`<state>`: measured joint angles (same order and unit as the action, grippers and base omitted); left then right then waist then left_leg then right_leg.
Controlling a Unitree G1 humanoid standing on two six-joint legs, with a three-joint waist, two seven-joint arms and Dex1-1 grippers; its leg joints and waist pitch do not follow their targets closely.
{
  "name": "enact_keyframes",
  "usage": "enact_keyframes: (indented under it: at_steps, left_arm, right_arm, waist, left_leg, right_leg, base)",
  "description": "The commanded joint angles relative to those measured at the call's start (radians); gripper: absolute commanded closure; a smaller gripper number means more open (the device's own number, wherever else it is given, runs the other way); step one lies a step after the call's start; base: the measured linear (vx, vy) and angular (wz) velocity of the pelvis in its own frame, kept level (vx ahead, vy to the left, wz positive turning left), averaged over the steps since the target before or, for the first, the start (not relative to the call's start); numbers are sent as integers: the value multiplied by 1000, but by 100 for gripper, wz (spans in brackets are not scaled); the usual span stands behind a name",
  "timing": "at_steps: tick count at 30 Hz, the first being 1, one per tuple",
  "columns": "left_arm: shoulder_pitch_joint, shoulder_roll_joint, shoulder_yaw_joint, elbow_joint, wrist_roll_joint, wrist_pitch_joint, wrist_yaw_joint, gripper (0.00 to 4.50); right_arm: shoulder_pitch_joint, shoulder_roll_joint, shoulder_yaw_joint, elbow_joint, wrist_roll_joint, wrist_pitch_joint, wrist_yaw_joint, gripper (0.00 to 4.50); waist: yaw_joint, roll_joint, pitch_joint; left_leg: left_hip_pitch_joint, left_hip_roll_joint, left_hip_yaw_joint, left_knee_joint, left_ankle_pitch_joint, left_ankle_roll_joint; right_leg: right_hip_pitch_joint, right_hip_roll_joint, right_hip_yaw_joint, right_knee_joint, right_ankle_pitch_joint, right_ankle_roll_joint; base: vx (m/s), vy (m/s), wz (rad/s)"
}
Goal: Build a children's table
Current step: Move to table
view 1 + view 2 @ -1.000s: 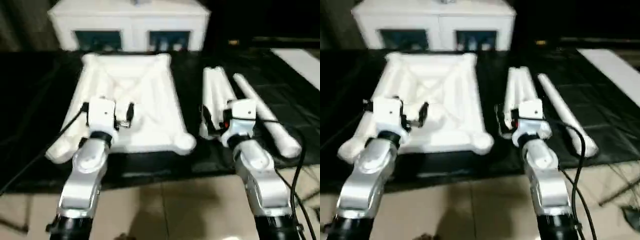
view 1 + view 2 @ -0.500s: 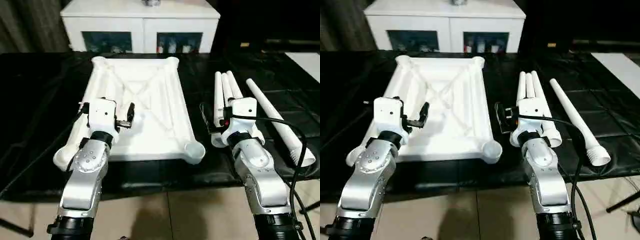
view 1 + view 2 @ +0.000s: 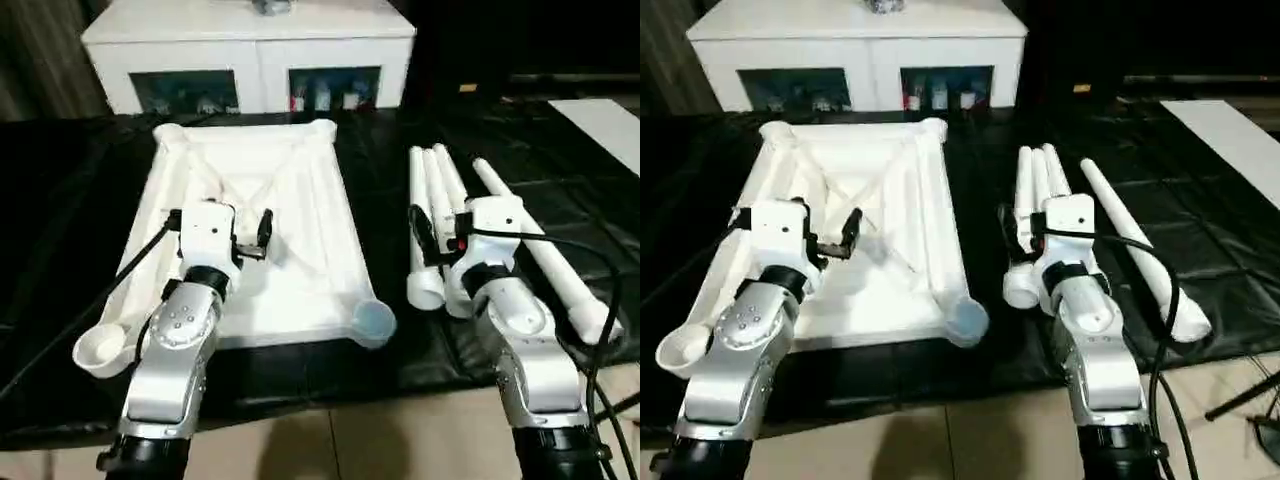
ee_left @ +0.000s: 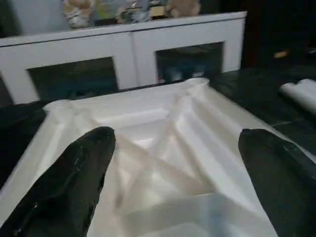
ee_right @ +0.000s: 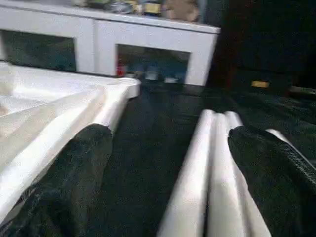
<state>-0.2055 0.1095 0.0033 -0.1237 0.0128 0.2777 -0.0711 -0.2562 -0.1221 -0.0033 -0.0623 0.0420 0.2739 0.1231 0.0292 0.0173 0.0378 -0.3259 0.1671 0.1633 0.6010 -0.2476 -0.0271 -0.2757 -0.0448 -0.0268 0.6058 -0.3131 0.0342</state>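
Note:
The children's table top [image 3: 300, 250] lies upside down on the black cover, with its X-braced ribs and round corner sockets facing up. My left gripper [image 3: 218, 222] hovers open over its near-left part, and between the spread black fingers [image 4: 69, 187] I see only the ribbed underside [image 4: 168, 148]. To the right, three white legs [image 3: 432, 200] lie side by side, and one more leg [image 3: 545, 250] lies apart beyond them. My right gripper [image 3: 468, 225] stands open above the near ends of the three legs [image 5: 217, 163], holding nothing.
A white cabinet [image 3: 250, 50] with glass doors stands behind the black-covered work table [image 3: 60, 200]. A white sheet [image 3: 605, 115] lies at the far right. The table's front edge and the tiled floor [image 3: 330, 440] are just below my forearms. A cable [image 3: 595, 330] loops beside my right arm.
The scene around my arms has shifted, so my whole body moved. Both grippers stay open but are a little farther forward, and the table top and legs have not moved.

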Motion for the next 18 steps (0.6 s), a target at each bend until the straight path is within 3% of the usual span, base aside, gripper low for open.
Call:
enact_keyframes:
  at_steps: [1,2,3,4,5,6,7,8,9,10,11,12,13,14,15,16,17,18]
  left_arm:
    - [2,-3,-1,-18,-3,3,5,0]
    - [3,-3,-1,-19,-2,3,5,0]
    - [4,-3,-1,-21,-2,4,5,0]
    - [6,-3,-1,-23,-1,5,5,0]
    - [7,-3,0,-24,-1,6,5,0]
    - [8,-3,0,-27,0,8,5,0]
    - [8,-3,0,-27,0,8,5,0]
    - [9,-3,0,-28,-1,10,4,0]
    - [9,-2,0,-29,0,11,4,0]
    - [10,-2,0,-29,0,12,4,0]
    - [10,-2,0,-30,0,12,3,0]
    - [11,-2,0,-31,1,13,2,0]
    - [11,-3,-1,-31,1,13,1,0]
    - [11,-3,-2,-31,2,13,0,0]
    - [10,-3,-4,-32,2,14,-2,0]
    - [10,-3,-5,-32,2,14,-4,0]
    - [10,4,-14,-30,-1,13,-19,0]
    - [12,13,-27,-29,-13,17,-50,0]
  right_arm:
    - [-8,-18,16,8,-13,-3,27,33]
    - [-8,-20,20,8,-18,-4,29,33]
    - [-7,-25,28,7,-29,-7,27,33]
    - [-7,-25,31,6,-32,-8,25,33]
    - [-6,-24,30,6,-30,-9,25,33]
    - [-7,-16,21,7,-23,-9,16,33]
    - [-7,-15,20,7,-23,-9,15,33]
    - [-9,-1,-2,11,-1,2,4,33]
    - [-11,1,-7,13,3,6,1,33]
    - [-11,1,-7,14,4,7,0,33]
    - [-11,-2,-5,14,2,5,2,33]
    - [-8,-3,-3,14,2,2,3,33]
    - [-7,-4,-3,13,2,2,3,33]
    - [-6,-4,-3,13,2,2,3,33]
    - [-4,-7,-4,12,3,2,2,33]
    - [-4,-7,-4,12,3,2,2,33]
    - [-2,-8,-6,10,2,2,2,33]
    - [-1,-13,-11,8,6,-1,11,33]
  waist:
    - [-56,12,-82]
    - [-60,-3,-78]
    - [-30,-56,-53]
    - [11,-77,-53]
    - [21,-53,-47]
    - [18,-42,-47]
    - [18,-42,-47]
    - [-25,4,-50]
    - [-46,30,-33]
    - [-76,38,-63]
    - [-77,30,-74]
    - [-58,33,-55]
    - [-60,18,-51]
    - [-58,14,-48]
    - [-59,-10,-35]
    - [-47,-55,-33]
    - [-7,-73,-33]
    - [7,-71,-46]
  left_leg:
    - [184,153,-155,-65,117,402]
    - [164,156,-197,-71,158,530]
    - [-55,-43,-117,4,98,520]
    - [-123,-103,-65,86,17,433]
    - [-145,-66,-74,128,-42,361]
    - [-155,-11,-85,101,12,205]
    - [-155,-11,-85,101,12,205]
    - [-16,38,-98,-28,32,124]
    - [14,59,-153,-75,-94,172]
    - [110,121,-219,-83,-217,313]
    - [125,132,-233,-70,-169,364]
    - [87,110,-182,-64,-72,389]
    - [72,107,-168,-79,-89,384]
    - [60,99,-151,-93,-116,375]
    - [37,77,-116,-110,-204,337]
    - [12,27,-74,-93,-371,250]
    - [5,-57,-25,61,-303,163]
    - [-59,-41,-63,116,-108,120]
  right_leg:
    - [-135,-43,-25,64,17,-44]
    - [-142,-56,-27,90,-30,-6]
    - [21,-114,30,-51,84,63]
    - [91,-154,68,-104,111,86]
    - [113,-261,96,-134,77,70]
    - [116,-230,-3,-140,-7,2]
    - [116,-230,-3,-140,-7,2]
    - [67,-66,-78,-89,-108,-110]
    - [33,-13,-101,-23,-150,-104]
    - [-71,-12,-72,88,-140,-89]
    - [-100,-19,-57,112,-121,-59]
    - [-138,-26,-45,146,-29,15]
    - [-137,-27,-43,146,9,24]
    - [-133,-29,-43,140,45,23]
    - [-124,-42,-27,87,124,-7]
    - [-77,-82,23,-26,53,-33]
    - [-35,-181,131,-135,-457,-83]
    - [29,-216,156,-135,-617,-142]
  base:
    - [124,10,2]
    - [64,-47,5]
    - [-1,-58,39]
    - [-1,-58,39]
    - [17,2,64]
    - [64,33,49]
    - [64,33,49]
    - [89,47,27]
    - [114,38,9]
    - [114,38,9]
    - [122,25,7]
    - [97,47,10]
    - [97,47,10]
    - [63,24,3]
    - [58,-36,-1]
    - [58,-36,-1]
    - [57,-87,11]
    - [76,-73,8]
